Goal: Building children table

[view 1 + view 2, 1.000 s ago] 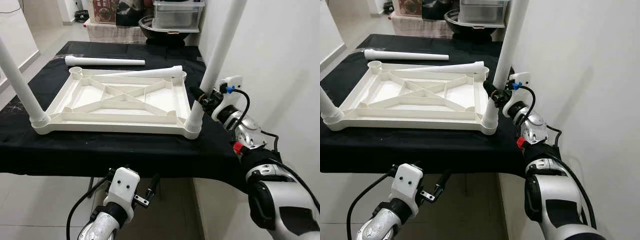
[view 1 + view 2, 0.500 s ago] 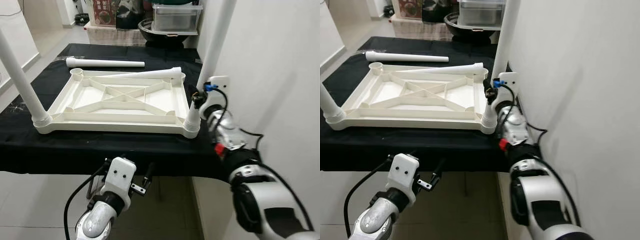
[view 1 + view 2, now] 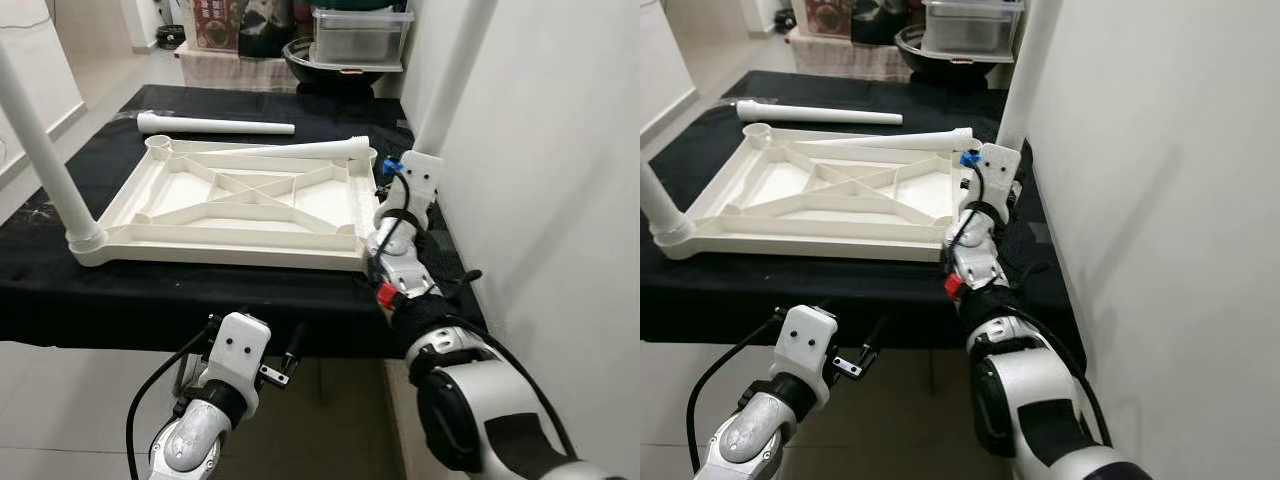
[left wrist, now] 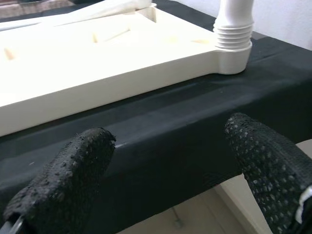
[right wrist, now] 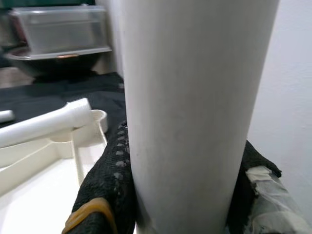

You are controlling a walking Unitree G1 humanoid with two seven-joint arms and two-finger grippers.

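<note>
An upturned cream tabletop (image 3: 235, 200) lies on a black-covered table (image 3: 200, 295). One white leg (image 3: 40, 140) stands in its near left corner. Another white leg (image 3: 1030, 70) rises from the near right corner, and my right gripper (image 5: 180, 170) is shut around it, with black fingers (image 5: 109, 175) on both sides. The right wrist (image 3: 412, 185) hides that leg's base. A loose leg (image 3: 290, 150) rests across the tabletop's far edge, and another loose leg (image 3: 215, 125) lies on the cloth behind. My left gripper (image 4: 165, 161) hangs open just in front of the table's front edge.
A white wall (image 3: 560, 200) runs close along the table's right side. A clear plastic box (image 3: 360, 30) and a dark bowl (image 3: 310, 55) stand beyond the table's far end. Tiled floor (image 3: 80, 420) lies below the front edge.
My right wrist has swung around the near right leg from its right side to its near side, still shut on it. The left gripper has stayed in front of the table and open.
</note>
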